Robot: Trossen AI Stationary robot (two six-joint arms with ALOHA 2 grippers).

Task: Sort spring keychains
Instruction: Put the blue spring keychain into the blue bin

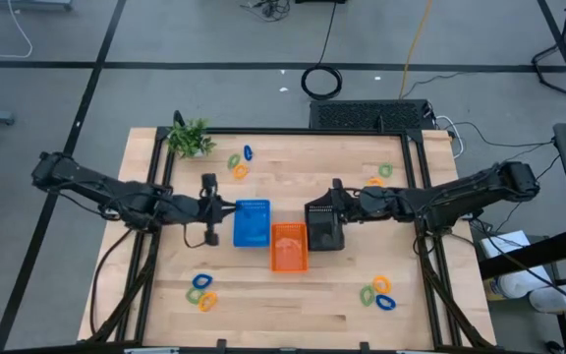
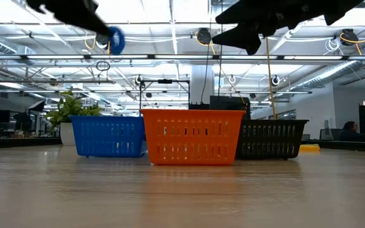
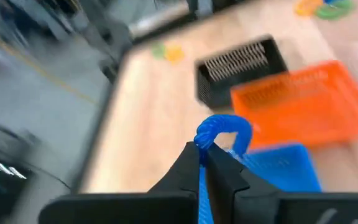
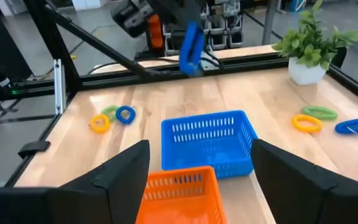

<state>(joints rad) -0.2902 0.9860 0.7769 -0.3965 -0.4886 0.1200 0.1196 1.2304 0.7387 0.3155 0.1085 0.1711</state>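
Just left of the blue basket (image 1: 252, 223), my left gripper (image 3: 205, 163) pinches a blue spring keychain (image 3: 224, 129) aloft. It looks light and springy, so I grip one coil. The right gripper (image 4: 197, 163) hovers spread.

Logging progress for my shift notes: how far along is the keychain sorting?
Barely begun. The left claw holds a blue keychain beside the blue basket. Four clusters of keychains remain at the table's corners. The right claw, open, waits above the black basket.
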